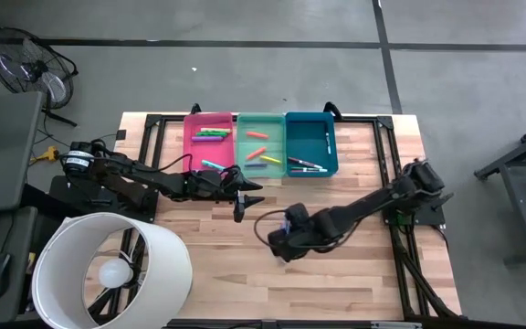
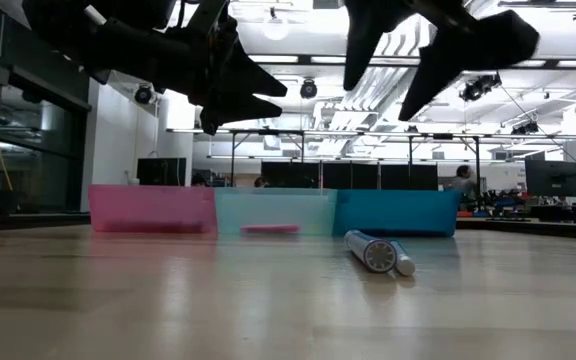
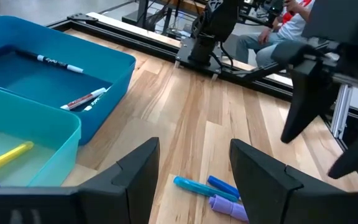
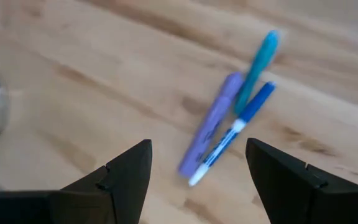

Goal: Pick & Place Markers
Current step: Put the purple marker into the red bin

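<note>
right tool [image 4: 194, 171] open above three markers [image 4: 229, 118], left tool [image 3: 191, 168] open

The bench [image 1: 336, 274] is pale wood in butcher-block strips, smooth, with a soft sheen that mirrors the bins in the low view. The pink bin [image 2: 151, 208], green bin [image 2: 274, 211] and blue bin [image 2: 396, 212] look like smooth plastic, the pink and green ones slightly see-through. The markers [image 4: 229, 121] on the boards are glossy plastic. The left fingers [image 3: 135, 171] and right fingers [image 4: 126, 171] are matt black. The frame [image 1: 167, 120] round the bench looks like black metal.
</note>
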Motion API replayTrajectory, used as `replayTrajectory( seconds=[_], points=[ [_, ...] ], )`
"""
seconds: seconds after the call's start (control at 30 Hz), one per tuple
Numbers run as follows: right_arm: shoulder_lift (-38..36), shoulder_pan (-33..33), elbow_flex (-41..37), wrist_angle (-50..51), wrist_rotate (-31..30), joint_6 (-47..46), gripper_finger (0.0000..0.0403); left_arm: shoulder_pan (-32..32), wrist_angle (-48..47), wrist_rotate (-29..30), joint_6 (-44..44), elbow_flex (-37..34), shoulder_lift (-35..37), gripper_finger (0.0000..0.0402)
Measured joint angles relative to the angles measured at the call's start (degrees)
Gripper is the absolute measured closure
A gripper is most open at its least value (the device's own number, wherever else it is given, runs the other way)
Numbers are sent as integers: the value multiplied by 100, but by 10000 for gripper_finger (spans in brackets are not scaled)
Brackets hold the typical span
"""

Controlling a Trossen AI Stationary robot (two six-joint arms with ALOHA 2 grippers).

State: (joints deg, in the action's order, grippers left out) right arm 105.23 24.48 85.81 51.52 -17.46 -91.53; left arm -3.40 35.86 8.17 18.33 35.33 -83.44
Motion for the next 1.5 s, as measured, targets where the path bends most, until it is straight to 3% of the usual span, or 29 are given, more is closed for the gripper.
replayTrajectory(
  seconds=[0.13, 0.27, 0.7, 1.5],
  points=[
    [591, -177, 948, 943, 230, -106, 153, 2, 0, 2, 0, 0, 0, 208],
    [1092, -378, 1416, 1353, 646, -307, 153, 1, 0, 1, 0, 0, 0, 208],
    [1780, -581, 1461, 1077, 1098, -1186, 153, 4, -22, 17, -2, -6, 0, 208],
    [2157, -727, 1452, 693, 1442, -1287, 153, 2, -50, -3, -4, -7, 0, 208]
  ],
)
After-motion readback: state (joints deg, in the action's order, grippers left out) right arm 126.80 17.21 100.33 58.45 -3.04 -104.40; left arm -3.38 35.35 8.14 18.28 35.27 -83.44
